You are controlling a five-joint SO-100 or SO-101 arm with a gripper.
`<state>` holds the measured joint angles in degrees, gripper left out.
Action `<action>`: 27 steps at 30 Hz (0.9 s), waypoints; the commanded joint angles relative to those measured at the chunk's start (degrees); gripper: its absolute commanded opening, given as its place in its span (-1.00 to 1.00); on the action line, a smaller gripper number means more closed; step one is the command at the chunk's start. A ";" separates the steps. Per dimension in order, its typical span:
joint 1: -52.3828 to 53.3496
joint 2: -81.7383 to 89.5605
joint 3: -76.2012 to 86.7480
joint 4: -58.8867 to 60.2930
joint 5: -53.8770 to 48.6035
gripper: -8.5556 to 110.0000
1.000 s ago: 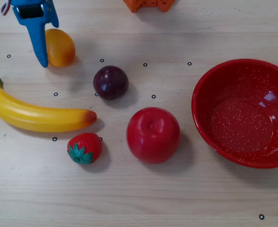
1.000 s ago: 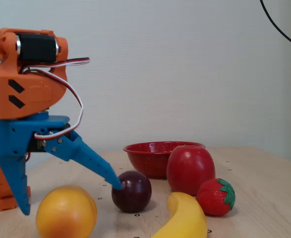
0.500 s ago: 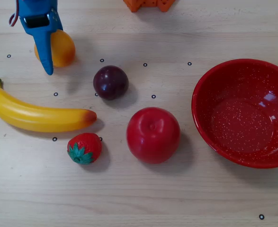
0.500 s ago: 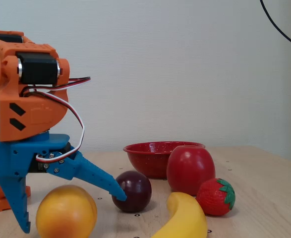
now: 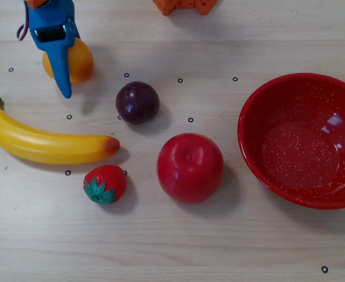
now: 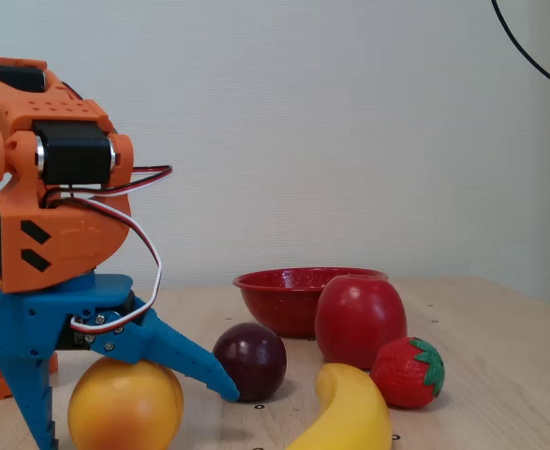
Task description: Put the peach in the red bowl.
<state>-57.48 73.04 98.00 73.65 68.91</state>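
Observation:
The peach [image 5: 81, 59] [image 6: 125, 409], orange-yellow and round, lies on the table at the top left of the overhead view. My blue gripper [image 5: 57, 63] [image 6: 136, 416] is open and lowered over it. In the fixed view one finger [image 6: 29, 403] stands left of the peach and the other finger [image 6: 192, 363] reaches down on its right, its tip near the plum. I cannot tell whether either touches the fruit. The red bowl [image 5: 251, 120] [image 6: 265, 286], speckled white and with nothing in it, sits at the overhead view's right edge.
A dark purple plum [image 5: 137, 101] [image 6: 253, 359] lies right of the peach in the overhead view. A red apple [image 5: 190, 167], a banana [image 5: 43, 143] and a strawberry [image 5: 104, 184] lie lower in that view. The orange arm base [image 5: 184, 5] is at the top edge.
The gripper has come down and shifted right in the overhead view, from beside the peach to over it. Its open fingers now straddle the fruit. No fruit has moved.

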 commanded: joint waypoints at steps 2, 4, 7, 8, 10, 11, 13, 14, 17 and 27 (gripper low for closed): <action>1.23 1.49 -0.97 -2.55 0.70 0.10; 1.23 1.49 -0.97 -2.90 0.62 0.08; 1.58 1.49 -1.05 -3.43 0.09 0.01; 1.67 1.49 -1.14 -3.43 0.00 -0.01; 1.93 1.49 -1.14 -3.52 -0.18 -0.06; 2.02 1.49 -1.23 -3.52 -0.18 -0.09; 2.11 1.49 -1.23 -3.60 -0.18 -0.13; 2.20 1.49 -1.23 -3.69 -0.35 -0.15; 2.29 1.49 -1.23 -3.69 -0.44 -0.19; 2.46 1.76 -1.32 -4.22 -1.32 -0.85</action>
<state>-56.16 74.27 97.65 71.28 69.26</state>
